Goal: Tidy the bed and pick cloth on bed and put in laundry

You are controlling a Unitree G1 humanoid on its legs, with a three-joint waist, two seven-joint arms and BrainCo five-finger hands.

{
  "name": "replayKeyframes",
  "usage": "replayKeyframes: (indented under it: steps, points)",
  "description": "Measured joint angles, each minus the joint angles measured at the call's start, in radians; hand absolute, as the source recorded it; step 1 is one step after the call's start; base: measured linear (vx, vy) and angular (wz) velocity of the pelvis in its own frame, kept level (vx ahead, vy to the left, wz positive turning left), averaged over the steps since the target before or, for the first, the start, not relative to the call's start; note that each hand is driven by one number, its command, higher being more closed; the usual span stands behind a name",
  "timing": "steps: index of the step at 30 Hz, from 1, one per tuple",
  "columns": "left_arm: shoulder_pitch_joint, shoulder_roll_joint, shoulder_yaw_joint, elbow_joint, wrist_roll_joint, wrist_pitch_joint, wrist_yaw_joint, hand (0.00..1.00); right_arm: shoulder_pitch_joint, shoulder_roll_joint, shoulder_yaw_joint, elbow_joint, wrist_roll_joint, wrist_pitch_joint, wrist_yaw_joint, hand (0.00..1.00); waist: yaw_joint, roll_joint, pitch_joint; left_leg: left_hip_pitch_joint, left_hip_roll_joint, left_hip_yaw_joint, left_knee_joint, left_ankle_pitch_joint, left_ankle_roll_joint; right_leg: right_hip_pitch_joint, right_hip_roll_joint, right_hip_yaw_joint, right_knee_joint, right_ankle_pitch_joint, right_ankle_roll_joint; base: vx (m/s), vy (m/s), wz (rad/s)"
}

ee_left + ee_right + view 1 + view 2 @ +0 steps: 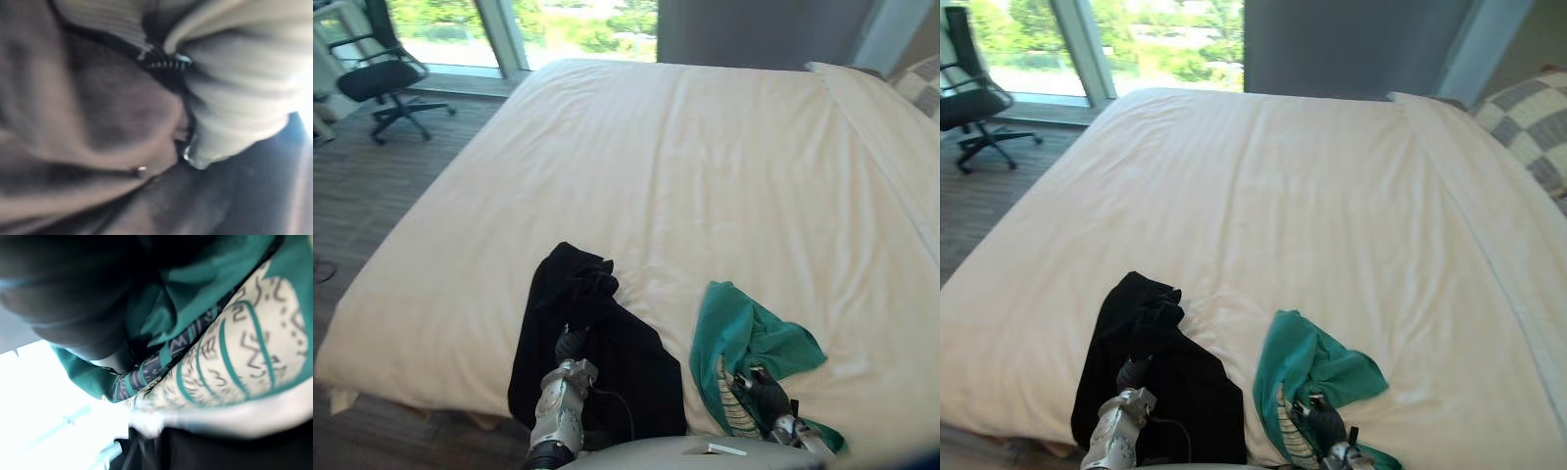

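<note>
Right now we see a wide bed under a smooth cream, faintly striped cover (705, 176), with two pieces of clothing lying close to its near edge.

The crumpled black cloth garment (573, 284) lies on the robot's left and hangs over the bed's edge. The left hand (571, 345) is on top of it, its dark cover pressed into the folds. We cannot tell how far that hand is open, nor whether it has hold of the cloth. In the left wrist view dark fabric (98, 122) sits right up against the camera, beside pale ribbed material that we cannot identify.

Close beside it, to the right, lies the bunched teal-green garment with a cream patterned panel (744, 328). The right hand (766, 390) rests on the part of it nearest the robot, touching the patterned part. Its grip, too, we cannot make out. The right wrist view brings the green cloth and its cream print (254, 347) very close.

A grey-and-white checked pillow (1528, 127) lies at the bed's far right corner. Past the bed's left side, a black swivel office chair (380, 78) stands on the dark wood-look floor (362, 186), near a bright floor-length window (558, 29).
</note>
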Motion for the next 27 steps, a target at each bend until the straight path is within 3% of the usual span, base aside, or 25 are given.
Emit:
replayKeyframes:
  steps: [1,2,3,4,5,6,7,8,9,10,12,13,14,18,21,22,23,24,25,26,27]
  points:
    - [0.027,0.000,-0.013,-0.008,-0.005,-0.004,-0.010,1.00,0.004,0.009,0.012,-0.005,-0.009,0.004,-0.014,1.00,0.003,-0.001,0.000,-0.018,-0.011,-0.003,-0.006,-0.015,0.058,0.007,-0.009,-0.038,-0.001,-0.002,0.005,-0.15,0.081,1.78]
    - [0.069,-0.002,-0.031,-0.019,-0.018,-0.007,-0.020,1.00,0.005,0.023,0.014,-0.007,-0.031,0.005,-0.041,1.00,0.004,0.001,0.002,-0.043,-0.031,0.020,-0.015,-0.070,0.159,0.019,-0.026,-0.085,-0.009,-0.012,0.025,-0.11,0.086,1.73]
    - [0.086,0.005,-0.039,-0.022,-0.018,-0.007,-0.023,1.00,0.016,0.032,0.015,-0.016,-0.037,0.005,-0.060,1.00,-0.001,-0.014,-0.003,-0.051,-0.048,0.056,-0.028,-0.121,0.216,0.025,-0.037,-0.098,-0.027,-0.020,0.038,-0.07,0.138,2.55]
    - [0.111,0.018,-0.043,-0.041,-0.019,-0.012,-0.033,1.00,0.048,0.047,0.011,-0.036,-0.035,-0.001,-0.082,1.00,-0.017,-0.047,-0.002,-0.058,-0.059,0.150,-0.025,-0.143,0.181,0.053,-0.062,-0.155,-0.060,-0.029,0.045,-0.03,0.154,2.64]
    - [0.113,0.027,-0.046,-0.045,-0.019,-0.012,-0.039,1.00,0.067,0.043,0.011,-0.044,-0.035,-0.003,-0.107,1.00,-0.017,-0.046,-0.001,-0.073,-0.059,0.212,0.026,-0.111,0.136,0.074,-0.083,-0.216,-0.061,-0.029,0.046,0.04,0.250,2.84]
    - [0.123,0.027,-0.049,-0.048,-0.019,0.002,-0.044,1.00,0.075,0.030,0.014,-0.045,-0.033,0.008,-0.138,1.00,-0.006,-0.022,-0.002,-0.079,-0.057,0.246,0.097,-0.116,0.126,0.104,-0.091,-0.263,-0.053,-0.037,0.059,0.08,0.205,2.07]
    - [0.138,0.023,-0.051,-0.053,-0.019,0.009,-0.049,1.00,0.077,0.013,0.015,-0.048,-0.033,0.014,-0.153,1.00,-0.008,0.014,-0.008,-0.062,-0.049,0.251,0.091,-0.143,0.070,0.113,-0.073,-0.264,-0.036,-0.040,0.066,0.10,0.178,1.62]
    - [0.140,0.022,-0.054,-0.052,-0.019,0.018,-0.052,1.00,0.067,0.008,0.013,-0.045,-0.031,0.022,-0.165,1.00,-0.016,0.020,-0.005,-0.061,-0.056,0.246,0.081,-0.123,0.040,0.118,-0.079,-0.256,-0.023,-0.038,0.064,0.03,0.180,1.87]
    - [0.142,0.048,-0.070,-0.060,-0.019,0.041,-0.059,1.00,0.071,0.005,0.010,-0.045,-0.021,0.029,-0.186,1.00,-0.040,0.009,-0.012,-0.052,-0.099,0.249,0.070,-0.124,0.038,0.134,-0.096,-0.226,-0.009,-0.033,0.049,0.03,0.184,2.01]
    - [0.139,0.056,-0.071,-0.065,-0.019,0.054,-0.060,1.00,0.072,0.003,0.010,-0.045,-0.012,0.033,-0.191,1.00,-0.048,0.011,-0.012,-0.045,-0.111,0.272,0.084,-0.144,0.007,0.145,-0.104,-0.219,-0.006,-0.026,0.039,0.06,0.217,2.23]
    - [0.130,0.057,-0.078,-0.066,-0.019,0.067,-0.059,1.00,0.078,-0.005,0.012,-0.045,-0.012,0.039,-0.193,1.00,-0.074,-0.023,-0.027,-0.064,-0.103,0.354,0.156,-0.200,-0.049,0.167,-0.125,-0.217,-0.004,-0.026,0.024,0.09,0.141,1.46]
    - [0.123,0.065,-0.086,-0.068,-0.019,0.085,-0.058,1.00,0.078,-0.012,0.013,-0.040,-0.012,0.039,-0.191,1.00,-0.062,-0.001,-0.024,-0.071,-0.090,0.409,0.192,-0.153,-0.019,0.175,-0.152,-0.230,0.053,-0.042,0.048,0.10,0.157,0.98]
    - [0.127,0.066,-0.097,-0.069,-0.020,0.108,-0.055,1.00,0.065,-0.013,0.014,-0.023,-0.014,0.052,-0.192,1.00,-0.060,-0.010,-0.027,-0.050,-0.127,0.401,0.171,-0.150,0.011,0.179,-0.188,-0.225,0.087,-0.049,0.058,0.11,0.159,0.72]
    - [0.120,0.097,-0.130,-0.071,-0.024,0.142,-0.046,1.00,0.035,0.008,0.017,-0.025,-0.014,0.054,-0.196,1.00,-0.066,-0.016,-0.029,0.018,-0.211,0.344,0.040,-0.115,0.022,0.202,-0.225,-0.230,0.125,-0.030,0.039,0.07,0.081,0.42]
    - [0.116,0.077,-0.158,-0.085,-0.030,0.143,-0.029,1.00,0.050,-0.016,0.018,-0.061,-0.014,0.055,-0.198,1.00,-0.062,0.032,0.003,0.045,-0.234,0.307,-0.002,-0.112,0.019,0.188,-0.276,-0.277,0.257,0.007,-0.009,0.06,0.050,0.28]
    - [0.111,0.069,-0.183,-0.100,-0.030,0.143,-0.029,1.00,0.056,-0.035,0.009,-0.091,-0.016,0.054,-0.198,1.00,-0.070,0.052,0.017,0.046,-0.254,0.287,-0.004,-0.116,0.026,0.173,-0.316,-0.290,0.323,0.017,-0.025,0.05,0.111,0.38]
    - [0.107,0.067,-0.199,-0.116,-0.030,0.142,-0.027,1.00,0.057,-0.051,0.006,-0.108,-0.020,0.052,-0.196,1.00,-0.070,0.064,0.024,0.045,-0.280,0.267,-0.007,-0.116,0.031,0.142,-0.362,-0.283,0.407,0.019,-0.065,0.07,0.125,0.47]
    - [0.101,0.068,-0.205,-0.117,-0.030,0.141,-0.024,1.00,0.056,-0.060,0.007,-0.110,-0.029,0.051,-0.194,1.00,-0.071,0.073,0.029,0.045,-0.289,0.249,-0.008,-0.111,0.042,0.127,-0.372,-0.267,0.459,0.019,-0.113,0.07,0.141,0.80]
    - [0.085,0.076,-0.205,-0.121,-0.035,0.141,-0.010,1.00,0.064,-0.061,0.008,-0.106,-0.053,0.051,-0.188,1.00,-0.086,0.086,0.039,0.055,-0.299,0.188,-0.025,-0.092,0.069,0.095,-0.330,-0.204,0.568,-0.009,-0.136,0.01,0.115,1.42]
    - [0.070,0.085,-0.202,-0.113,-0.044,0.137,0.006,1.00,0.075,-0.060,0.010,-0.112,-0.079,0.038,-0.182,1.00,-0.124,0.087,0.046,0.082,-0.295,0.103,-0.068,-0.122,-0.061,0.072,-0.197,-0.113,0.588,-0.048,-0.124,0.01,0.101,1.60]
    - [0.060,0.096,-0.184,-0.108,-0.044,0.134,0.010,1.00,0.074,-0.052,0.018,-0.107,-0.085,0.029,-0.186,1.00,-0.136,0.050,0.046,0.082,-0.297,0.129,-0.019,-0.215,-0.059,0.050,-0.173,-0.066,0.579,-0.061,-0.107,0.08,0.013,1.32]
